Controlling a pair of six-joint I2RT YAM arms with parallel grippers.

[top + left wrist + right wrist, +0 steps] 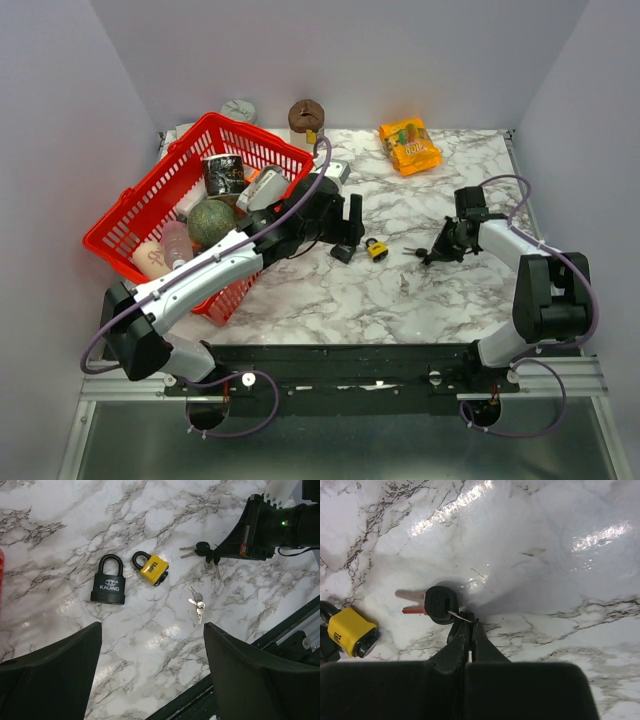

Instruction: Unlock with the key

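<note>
A black KAIJING padlock (108, 582) and a smaller yellow padlock (152, 570) lie side by side on the marble table; both also show in the top view, the black one (343, 253) and the yellow one (376, 249). A bunch of black-headed keys (441, 605) lies right of the yellow padlock (350, 632). My right gripper (468, 625) is shut on one key of that bunch, low on the table (432, 257). My left gripper (152, 680) is open and empty, hovering above the padlocks (352, 225).
A small bunch of silver keys (196, 604) lies loose nearer the front edge. A red basket (118, 215) full of items stands at the left, tilted. An orange snack bag (409, 145) and a brown object (306, 115) lie at the back.
</note>
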